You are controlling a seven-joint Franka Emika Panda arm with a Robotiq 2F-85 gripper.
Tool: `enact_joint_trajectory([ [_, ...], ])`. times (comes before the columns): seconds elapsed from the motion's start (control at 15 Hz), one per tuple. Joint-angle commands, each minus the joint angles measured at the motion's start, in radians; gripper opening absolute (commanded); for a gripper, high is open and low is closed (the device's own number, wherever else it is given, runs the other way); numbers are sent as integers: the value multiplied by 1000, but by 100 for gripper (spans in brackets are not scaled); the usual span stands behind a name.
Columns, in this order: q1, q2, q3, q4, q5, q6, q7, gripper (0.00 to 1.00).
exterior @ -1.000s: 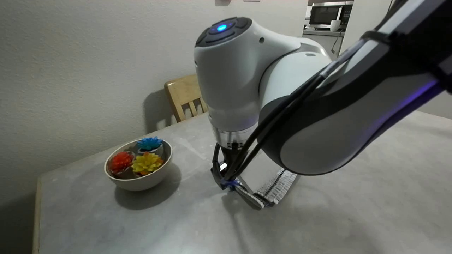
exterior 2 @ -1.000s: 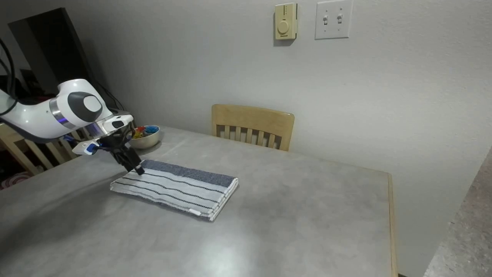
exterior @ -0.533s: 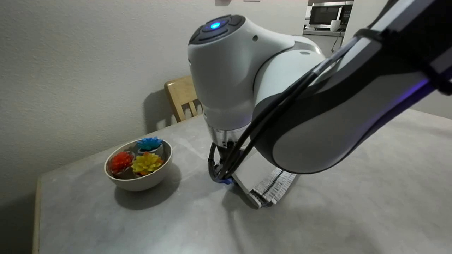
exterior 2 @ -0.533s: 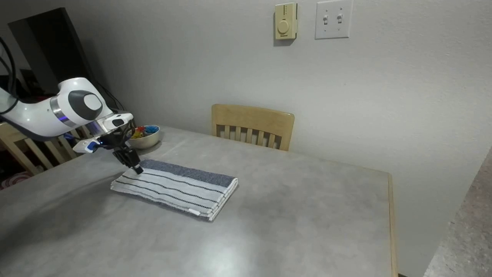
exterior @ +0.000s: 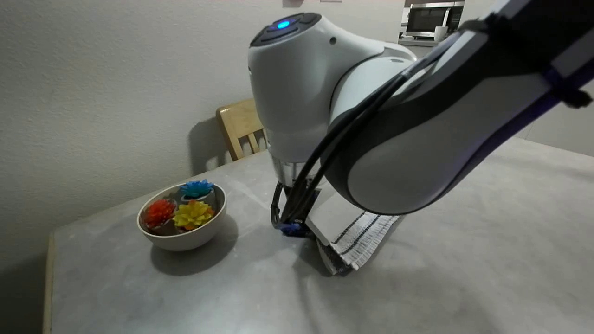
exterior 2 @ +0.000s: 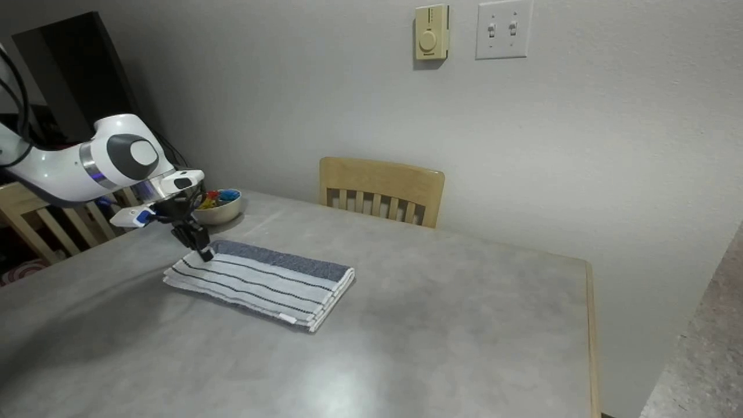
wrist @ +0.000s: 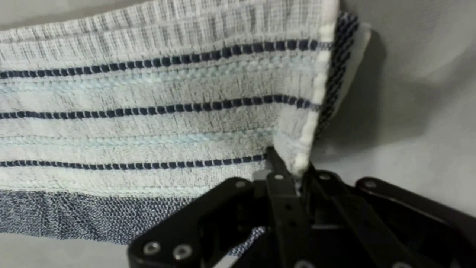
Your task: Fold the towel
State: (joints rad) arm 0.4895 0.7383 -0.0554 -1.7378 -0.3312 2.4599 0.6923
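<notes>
Gripper (wrist: 292,163) is pinching the towel (wrist: 156,124) at a short edge, cloth curling up in its narrow grip, per wrist view. The towel is lying folded on the table (exterior 2: 464,325), w/ a bowl (exterior: 185,242) sitting nr it, apart, in both ext. views.

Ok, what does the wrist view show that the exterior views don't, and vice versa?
Wrist view only: pale blue stitching on the towel, and a clear look at the gripper pinching the towel's edge.

Exterior views only: the white arm, the bowl of colored flowers and a wooden chair; in an exterior view, also the thermostat.

Shared: towel, gripper, gray table.
</notes>
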Motion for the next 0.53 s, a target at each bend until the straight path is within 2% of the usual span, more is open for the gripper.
enact_joint_trajectory([
  [0.0, -57, -32, 67, -13, 69, -15, -124, 2],
  [0.47, -94, -116, 113, -41, 171, -27, -286, 2],
])
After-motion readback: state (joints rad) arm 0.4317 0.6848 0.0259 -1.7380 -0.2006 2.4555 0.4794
